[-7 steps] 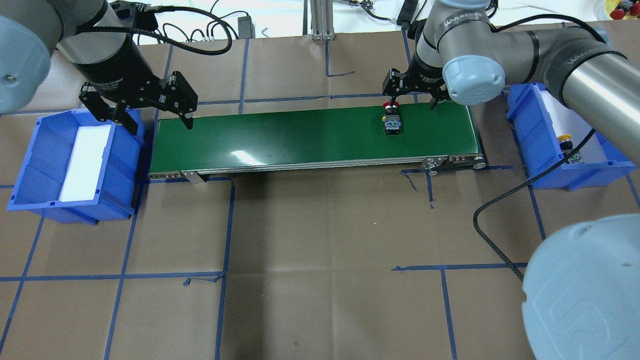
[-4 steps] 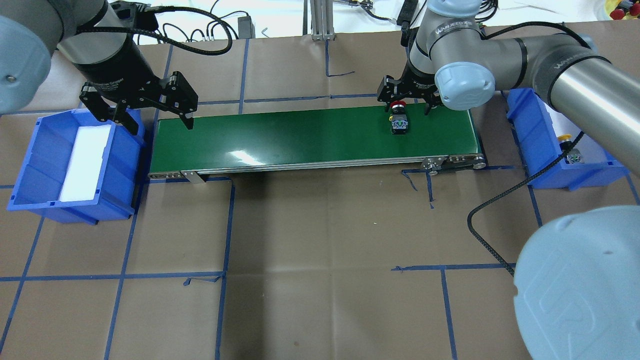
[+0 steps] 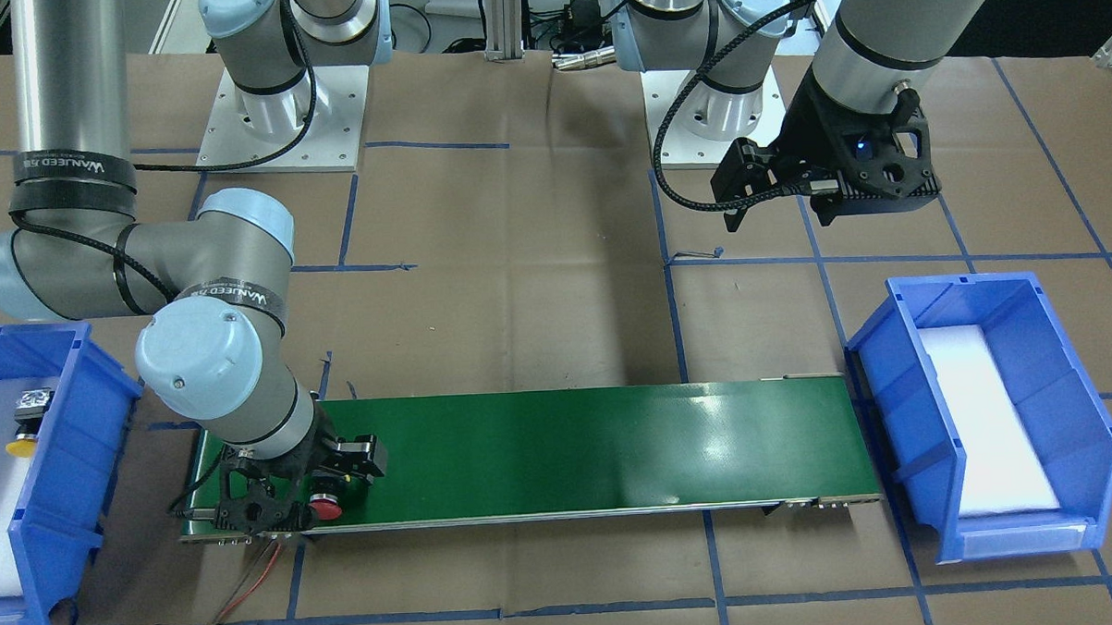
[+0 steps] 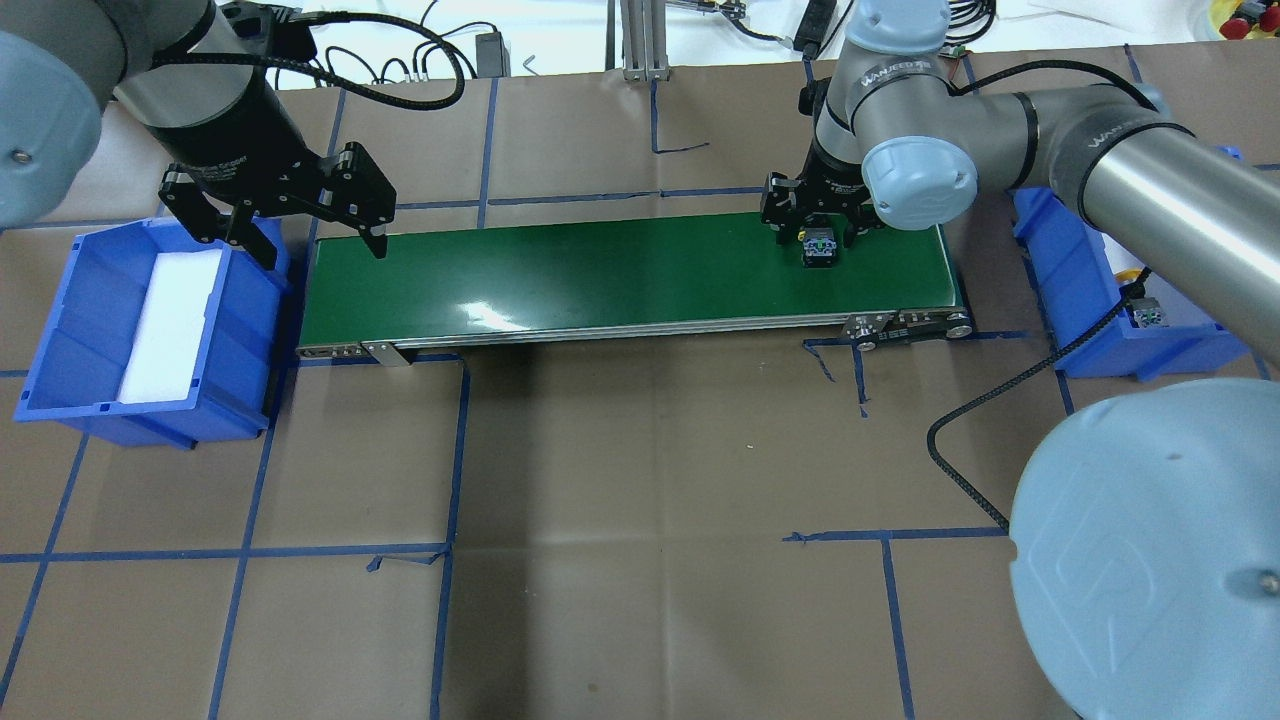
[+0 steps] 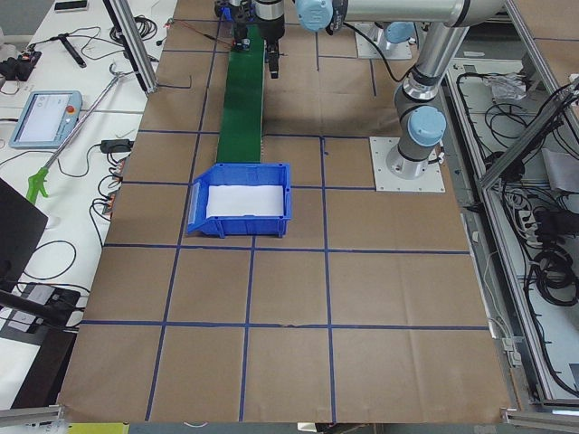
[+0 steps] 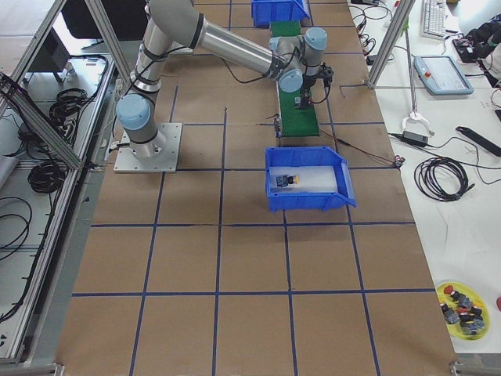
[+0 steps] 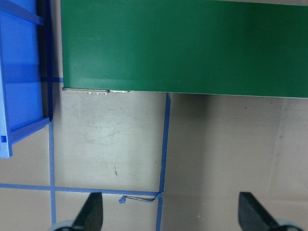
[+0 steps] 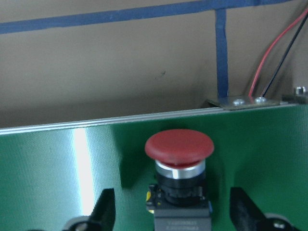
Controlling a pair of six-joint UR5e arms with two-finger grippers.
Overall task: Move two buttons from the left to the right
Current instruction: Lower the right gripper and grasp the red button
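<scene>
The red button (image 4: 820, 248) lies on its side on the green conveyor belt (image 4: 600, 270), near its right end. My right gripper (image 4: 820, 228) is open and low over it, one finger on each side, not touching. The right wrist view shows the red cap (image 8: 179, 144) between the fingers (image 8: 103, 207). The red button also shows in the front view (image 3: 324, 508). The yellow button (image 3: 23, 425) lies in the right blue bin (image 3: 62, 459). My left gripper (image 4: 320, 245) is open and empty, above the table beside the belt's left part.
The left blue bin (image 4: 60, 300) holds only a white foam pad. A red and black wire (image 8: 272, 62) runs off the belt's far right corner. A black cable (image 4: 960, 420) hangs from the right arm over the brown table.
The red button has moved right along the belt. My right gripper has followed it and come down around it. The left arm has not moved.
</scene>
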